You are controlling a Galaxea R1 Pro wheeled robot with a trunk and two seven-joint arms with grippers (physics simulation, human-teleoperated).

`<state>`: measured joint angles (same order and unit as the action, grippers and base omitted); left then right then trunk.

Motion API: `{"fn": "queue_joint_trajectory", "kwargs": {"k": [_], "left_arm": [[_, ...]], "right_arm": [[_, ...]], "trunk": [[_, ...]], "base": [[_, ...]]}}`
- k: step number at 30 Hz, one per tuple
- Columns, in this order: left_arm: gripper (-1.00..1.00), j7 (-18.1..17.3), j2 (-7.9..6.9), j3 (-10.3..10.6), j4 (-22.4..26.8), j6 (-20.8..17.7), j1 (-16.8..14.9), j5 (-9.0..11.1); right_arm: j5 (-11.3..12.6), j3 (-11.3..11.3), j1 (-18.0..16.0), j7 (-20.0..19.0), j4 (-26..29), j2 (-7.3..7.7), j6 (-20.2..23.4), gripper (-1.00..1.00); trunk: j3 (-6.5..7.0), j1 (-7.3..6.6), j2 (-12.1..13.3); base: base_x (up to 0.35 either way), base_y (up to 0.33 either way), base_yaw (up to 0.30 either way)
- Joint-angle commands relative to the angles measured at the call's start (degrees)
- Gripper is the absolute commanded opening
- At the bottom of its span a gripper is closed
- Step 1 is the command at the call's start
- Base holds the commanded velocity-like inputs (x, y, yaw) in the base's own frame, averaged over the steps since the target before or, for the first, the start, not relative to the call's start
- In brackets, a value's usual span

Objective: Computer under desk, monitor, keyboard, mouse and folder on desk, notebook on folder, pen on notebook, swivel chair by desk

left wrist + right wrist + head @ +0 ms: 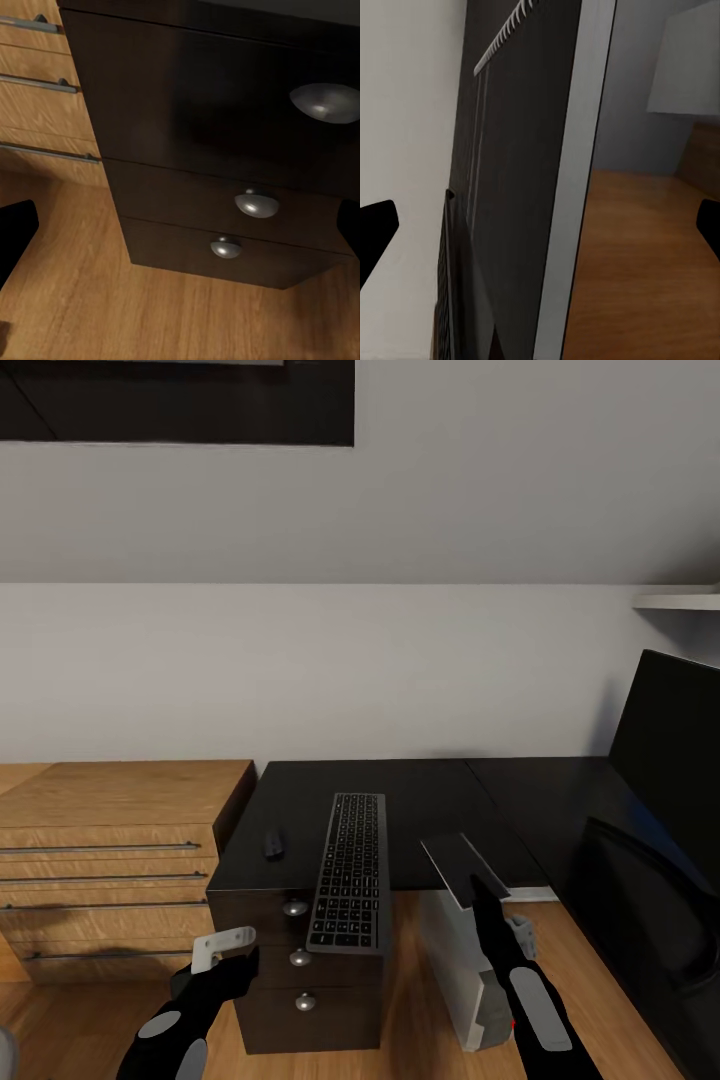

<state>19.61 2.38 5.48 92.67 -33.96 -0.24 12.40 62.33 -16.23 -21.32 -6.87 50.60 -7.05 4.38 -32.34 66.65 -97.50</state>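
Observation:
The keyboard (350,870) lies lengthwise on the black desk (440,800), its near end hanging over the front edge above the drawer unit (300,960). The small black mouse (274,845) sits just left of it. The monitor (668,760) stands at the right end. The grey computer (462,970) stands on the floor at the desk's front edge, its top below desk level. My right gripper (484,900) is open right at the notebook, whose dark cover and silver edge (585,150) run between the fingers. My left gripper (222,958) hangs open in front of the drawers (255,202).
A light wood drawer cabinet (110,840) adjoins the desk on the left. Behind the desk rises a plain pale wall, with a dark-framed skylight (180,400) above and a white shelf (680,600) at upper right. Wood floor (112,300) shows below the drawers.

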Motion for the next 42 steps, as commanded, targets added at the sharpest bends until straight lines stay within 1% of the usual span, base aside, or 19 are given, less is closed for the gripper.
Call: {"fn": "queue_joint_trajectory", "kwargs": {"k": [1, 10, 16, 23, 33, 38, 42], "left_arm": [[1.0, 0.5, -0.02, 0.1, 0.1, -0.1, 0.0, 0.6], [1.0, 0.5, -0.05, 0.1, 0.1, -0.1, 0.0, 0.6], [1.0, 0.5, -0.05, 0.1, 0.1, -0.1, 0.0, 0.6], [1.0, 0.5, -0.01, 0.1, 0.1, -0.1, 0.0, 0.5], [1.0, 0.5, -0.04, 0.2, -0.2, -0.2, 0.0, 0.5], [1.0, 0.5, -0.05, 0.2, -0.3, -0.1, 0.0, 0.5], [1.0, 0.6, -0.05, 0.2, -0.3, -0.1, 0.0, 0.4]], "right_arm": [[0.5, -0.3, 0.0, -0.3, 0.0, -0.07, 0.5, 1.0], [0.5, -0.3, 0.0, -0.3, 0.0, -0.07, 0.5, 1.0], [0.5, -0.3, 0.0, -0.3, 0.0, -0.07, 0.5, 1.0], [0.5, -0.2, 0.0, -0.3, 0.0, -0.07, 0.5, 1.0], [0.2, -0.1, 0.0, -0.4, 0.0, -0.19, 0.4, 1.0], [0.1, 0.7, 0.0, -0.4, 0.1, -0.2, 0.4, 1.0], [0.1, 0.9, 0.0, -0.4, 0.1, -0.18, 0.4, 1.0]], "trunk": [[-0.05, 0.0, 0.0], [-0.05, 0.0, 0.0], [-0.05, 0.0, 0.0], [-0.05, 0.0, 0.0], [-0.05, 0.0, 0.0], [-0.05, 0.0, 0.0], [0.66, -0.88, 1.6]], "base": [[0.0, 0.0, 0.0], [-0.032, 0.0, 0.0], [-0.245, 0.0, 0.0], [-0.103, 0.0, 0.0], [-0.286, 0.0, 0.0], [-0.159, 0.0, 0.0], [-0.021, 0.0, 0.0]]}}
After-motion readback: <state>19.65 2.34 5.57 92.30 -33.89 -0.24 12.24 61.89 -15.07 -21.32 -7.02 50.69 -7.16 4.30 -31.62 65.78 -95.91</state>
